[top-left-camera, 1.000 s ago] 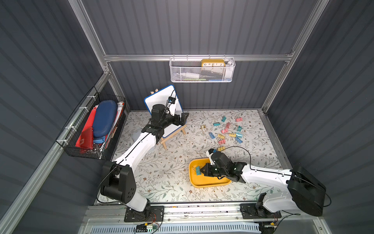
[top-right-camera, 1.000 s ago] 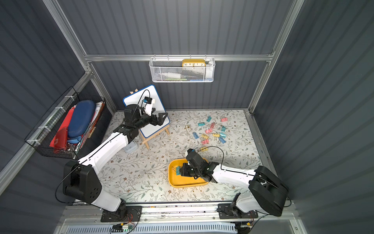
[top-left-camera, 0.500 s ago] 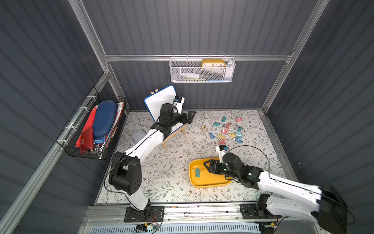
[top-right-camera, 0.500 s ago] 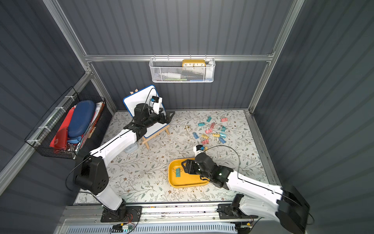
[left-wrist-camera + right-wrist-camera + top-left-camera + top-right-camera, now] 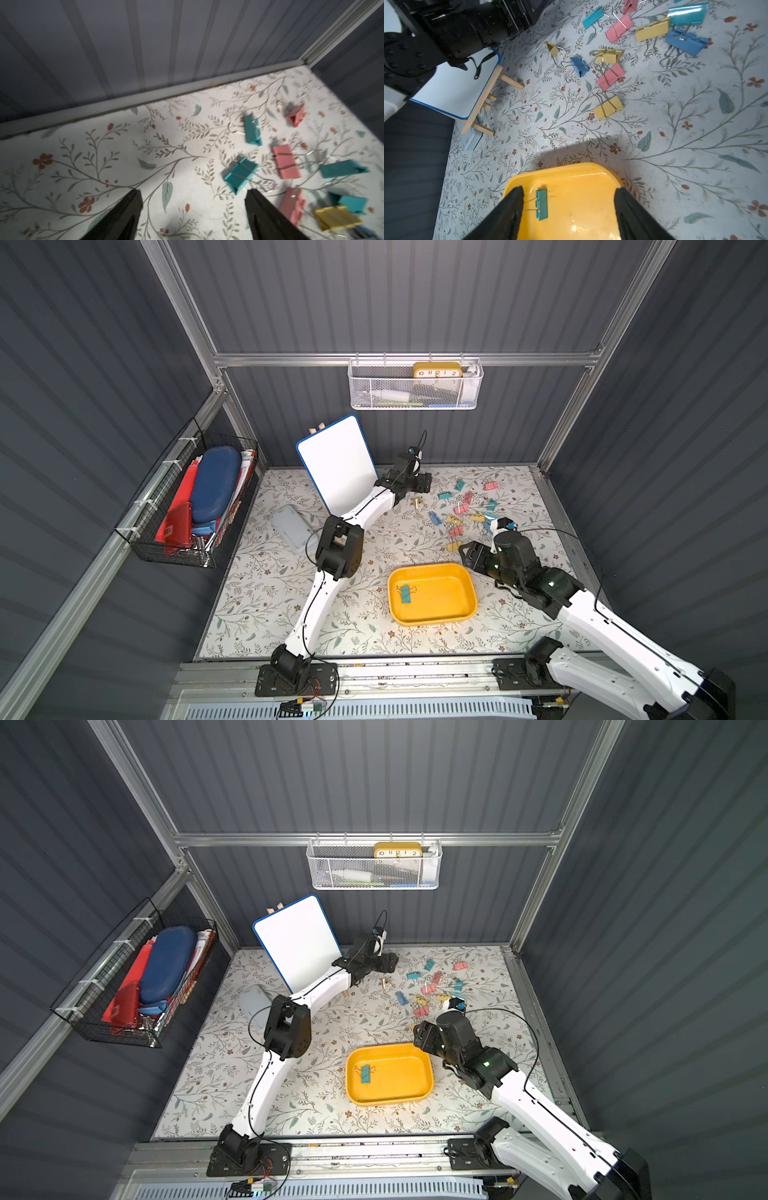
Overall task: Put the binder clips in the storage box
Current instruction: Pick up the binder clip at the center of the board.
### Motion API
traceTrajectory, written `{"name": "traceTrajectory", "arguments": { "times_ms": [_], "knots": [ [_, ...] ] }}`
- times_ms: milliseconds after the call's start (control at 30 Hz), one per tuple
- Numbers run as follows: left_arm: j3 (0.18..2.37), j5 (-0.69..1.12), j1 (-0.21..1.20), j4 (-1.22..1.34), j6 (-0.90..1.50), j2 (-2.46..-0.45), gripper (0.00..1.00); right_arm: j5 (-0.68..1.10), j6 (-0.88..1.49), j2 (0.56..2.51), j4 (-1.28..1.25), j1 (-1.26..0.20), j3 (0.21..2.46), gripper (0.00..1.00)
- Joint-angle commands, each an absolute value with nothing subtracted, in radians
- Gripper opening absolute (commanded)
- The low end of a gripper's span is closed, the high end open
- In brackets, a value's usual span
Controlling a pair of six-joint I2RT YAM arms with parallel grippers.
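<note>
Storage box (image 5: 444,593) near front edge — teal clip (image 5: 404,594) inside

One storage box (image 5: 444,593) – one teal clip (image 5: 405,594) inside. Loose binder clips (image 5: 456,532) on the worktop (image 5: 270,593): roughly fourteen – four teal, four pink, four yellow, two blue.

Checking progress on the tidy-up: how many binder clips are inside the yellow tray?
1. A teal binder clip lies in the yellow tray, near one short end. The tray's whole floor shows, so none is hidden; the other clips lie outside it.
</note>
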State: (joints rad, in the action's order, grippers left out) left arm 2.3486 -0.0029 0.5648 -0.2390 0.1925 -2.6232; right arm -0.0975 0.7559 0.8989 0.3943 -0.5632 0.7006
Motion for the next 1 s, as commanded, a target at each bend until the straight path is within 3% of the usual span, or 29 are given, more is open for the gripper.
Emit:
{"name": "traceTrajectory", "arguments": {
  "times_ms": [0,67,333,400,833,967],
  "knots": [
    [2.433,0.023,0.561,-0.403,0.205,-2.663,0.73,-0.071,0.782,0.887,0.413,-0.557,0.665,0.74],
    [2.406,0.045,0.562,-0.404,0.223,-2.664,0.67,-0.068,0.788,0.881,0.411,-0.557,0.652,0.73],
    [2.273,0.075,0.569,-0.350,0.249,-2.615,0.60,-0.045,0.789,0.895,0.393,-0.556,0.650,0.73],
    [2.263,0.083,0.571,-0.344,0.253,-2.606,0.53,-0.038,0.788,0.903,0.392,-0.557,0.654,0.73],
    [2.118,0.068,0.578,-0.343,0.365,-2.457,0.48,-0.032,0.801,0.908,0.384,-0.557,0.654,0.73],
    [2.069,0.070,0.578,-0.341,0.404,-2.418,0.39,-0.032,0.806,0.920,0.373,-0.557,0.654,0.73]
  ]
}}
